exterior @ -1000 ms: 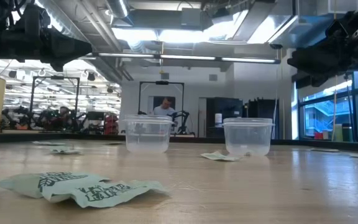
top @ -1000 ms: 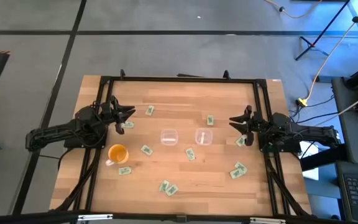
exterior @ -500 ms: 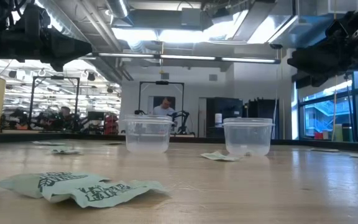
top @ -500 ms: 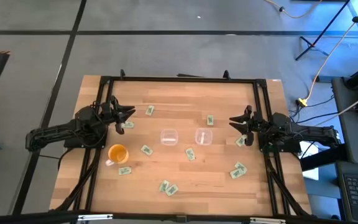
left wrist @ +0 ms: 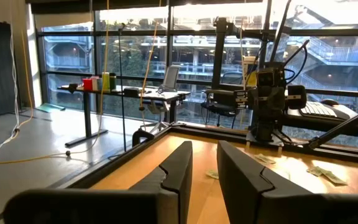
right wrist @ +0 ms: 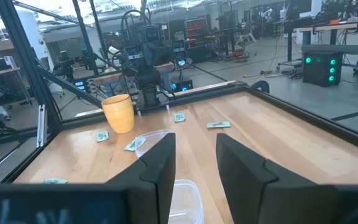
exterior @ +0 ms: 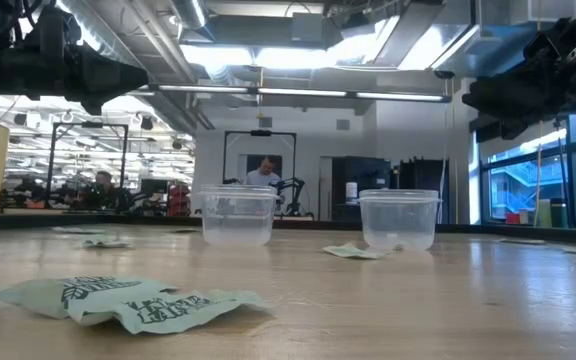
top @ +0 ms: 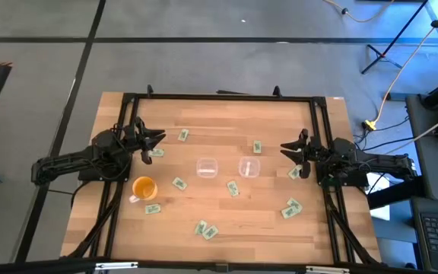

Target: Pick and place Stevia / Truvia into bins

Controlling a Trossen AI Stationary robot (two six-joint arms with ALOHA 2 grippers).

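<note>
Several green-and-white Stevia packets lie flat and scattered on the wooden table, among them one (top: 183,135) at the far left, one (top: 233,188) near the middle and a pair (top: 205,229) near the front edge. Two clear bins (top: 207,167) (top: 249,167) stand upright side by side at the table's middle. My left gripper (top: 157,141) hovers open, above the left side. My right gripper (top: 287,149) hovers open above the right side. The wrist views show nothing between the left gripper's (left wrist: 205,149) or the right gripper's (right wrist: 196,143) fingers.
An orange cup (top: 144,187) stands at the left, near my left arm. A black frame (top: 219,97) runs round the table. In the low view the pair of packets (exterior: 128,300) lies in front of the bins (exterior: 237,215) (exterior: 399,219). A person stands far off in the room.
</note>
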